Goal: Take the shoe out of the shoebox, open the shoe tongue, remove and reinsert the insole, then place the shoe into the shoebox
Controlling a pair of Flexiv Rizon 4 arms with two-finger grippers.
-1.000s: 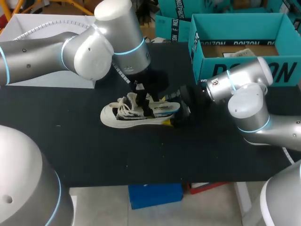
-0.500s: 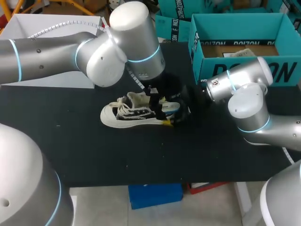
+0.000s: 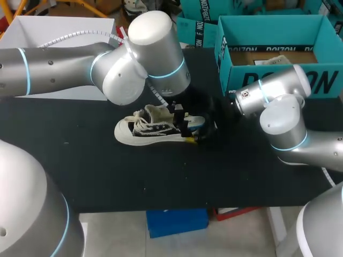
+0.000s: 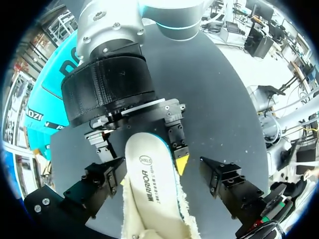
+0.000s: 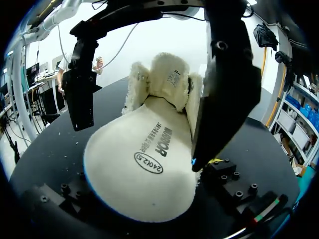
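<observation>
A white sneaker (image 3: 153, 131) with black sides lies on its sole mid-table, toe to the left. Its cream insole (image 5: 144, 164) sits only partly inside the fleece-lined opening, its heel end sticking out over the shoe's heel. My right gripper (image 3: 197, 131) has the heel between its fingers, one on each side, and is open. My left gripper (image 3: 181, 121) hangs open over the heel opening, and its black fingers (image 5: 82, 89) straddle the shoe without pinching it. The teal shoebox (image 3: 321, 83) stands open at the back right, behind my right arm.
The black table (image 3: 107, 176) stretches in front of the shoe to its front edge. A white board (image 3: 37, 32) lies at the back left, under my left arm. My right arm's elbow (image 3: 281, 120) sits just in front of the shoebox.
My left arm has swung right along the shoe, from over the laces and tongue to over the heel opening. The shoe and my right arm have stayed put.
</observation>
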